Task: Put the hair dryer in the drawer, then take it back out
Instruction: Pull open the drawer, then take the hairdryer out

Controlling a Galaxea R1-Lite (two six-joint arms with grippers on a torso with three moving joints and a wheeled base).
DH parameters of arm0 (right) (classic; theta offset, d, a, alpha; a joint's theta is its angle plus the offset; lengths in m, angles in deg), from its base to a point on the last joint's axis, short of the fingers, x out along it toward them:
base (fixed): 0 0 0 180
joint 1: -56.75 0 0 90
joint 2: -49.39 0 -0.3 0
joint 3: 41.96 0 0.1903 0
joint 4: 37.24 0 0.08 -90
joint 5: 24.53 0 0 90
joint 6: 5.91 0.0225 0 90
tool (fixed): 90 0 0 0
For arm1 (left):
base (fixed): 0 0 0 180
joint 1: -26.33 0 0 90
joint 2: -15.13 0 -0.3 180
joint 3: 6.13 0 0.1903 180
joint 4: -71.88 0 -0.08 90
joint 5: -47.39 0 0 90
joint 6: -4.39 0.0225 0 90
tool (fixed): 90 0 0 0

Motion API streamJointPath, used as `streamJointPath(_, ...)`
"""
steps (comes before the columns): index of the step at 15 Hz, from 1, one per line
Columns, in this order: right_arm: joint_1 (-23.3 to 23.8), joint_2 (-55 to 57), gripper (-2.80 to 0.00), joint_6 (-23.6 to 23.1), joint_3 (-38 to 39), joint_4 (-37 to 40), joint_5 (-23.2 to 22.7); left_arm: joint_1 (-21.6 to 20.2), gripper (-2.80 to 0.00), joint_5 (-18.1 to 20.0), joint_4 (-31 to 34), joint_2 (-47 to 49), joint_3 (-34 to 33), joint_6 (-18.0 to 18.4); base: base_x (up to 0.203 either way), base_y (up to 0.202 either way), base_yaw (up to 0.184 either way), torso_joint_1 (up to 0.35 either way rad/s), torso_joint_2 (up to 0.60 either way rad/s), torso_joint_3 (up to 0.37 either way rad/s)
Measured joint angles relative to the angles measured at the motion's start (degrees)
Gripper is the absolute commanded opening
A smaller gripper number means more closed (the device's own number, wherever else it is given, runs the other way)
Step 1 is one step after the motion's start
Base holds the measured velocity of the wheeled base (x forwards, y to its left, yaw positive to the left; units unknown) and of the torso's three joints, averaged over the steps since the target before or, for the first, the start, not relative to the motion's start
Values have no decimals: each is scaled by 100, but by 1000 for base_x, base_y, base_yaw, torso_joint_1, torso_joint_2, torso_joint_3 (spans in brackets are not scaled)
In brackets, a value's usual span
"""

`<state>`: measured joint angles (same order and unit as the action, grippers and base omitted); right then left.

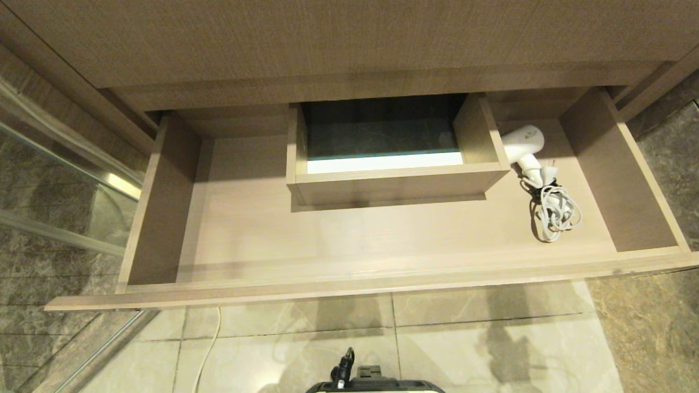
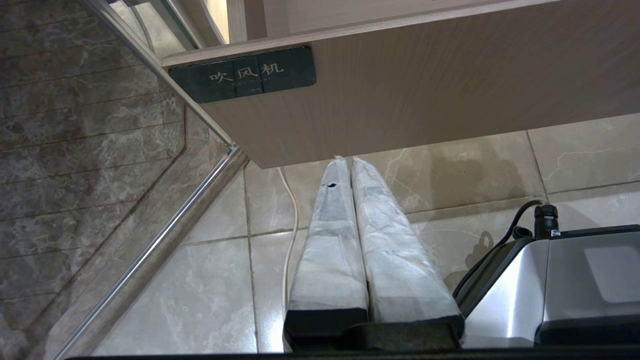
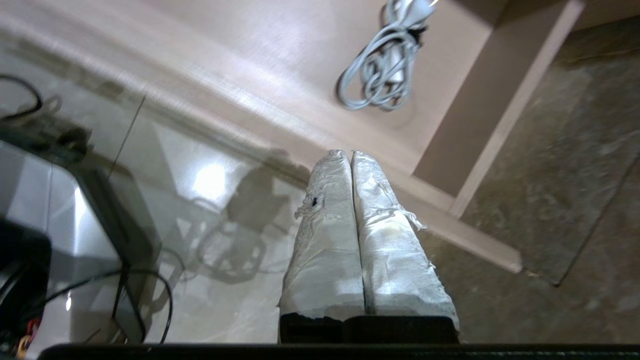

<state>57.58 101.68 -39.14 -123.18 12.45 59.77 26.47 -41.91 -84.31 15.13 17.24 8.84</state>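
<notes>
The hair dryer (image 1: pixel 525 146) lies in the drawer (image 1: pixel 360 275), right of its boxed cutout (image 1: pixel 393 183).

The floor (image 1: pixel 491 349) was made of big shiny pale tiles with thin dark lines between them. A thin white wire (image 1: pixel 210 349) ran across the tiles and went up toward the cupboard. On one side stood a glass wall (image 1: pixel 60 180) with a silver metal edge (image 2: pixel 165 240), and dark stone tiles (image 2: pixel 75 150) with pale marks showed behind it. On the other side, the floor turned to dark brown stone (image 1: pixel 650 333). A wide wood panel (image 1: pixel 349 38) sat up at the top.
</notes>
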Motion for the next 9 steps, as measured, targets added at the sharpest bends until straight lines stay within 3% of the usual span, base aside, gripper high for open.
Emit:
streamJointPath(6, 451, 1615, -280, 330, -1076, -161, -9, 0, -280, -1, -1, 1, 0, 0, 0, 0, 0, 0, 0, 0)
streamJointPath(7, 503, 1990, 0, 422, -1268, -248, -11, 0, -280, -1, 2, 2, 0, -1, 0, 0, 0, 0, 0, 0)
streamJointPath(9, 589, 2755, 0, 625, -1702, -492, -24, 0, -280, -1, 0, 2, 0, -1, 0, 0, 0, 0, 0, 0)
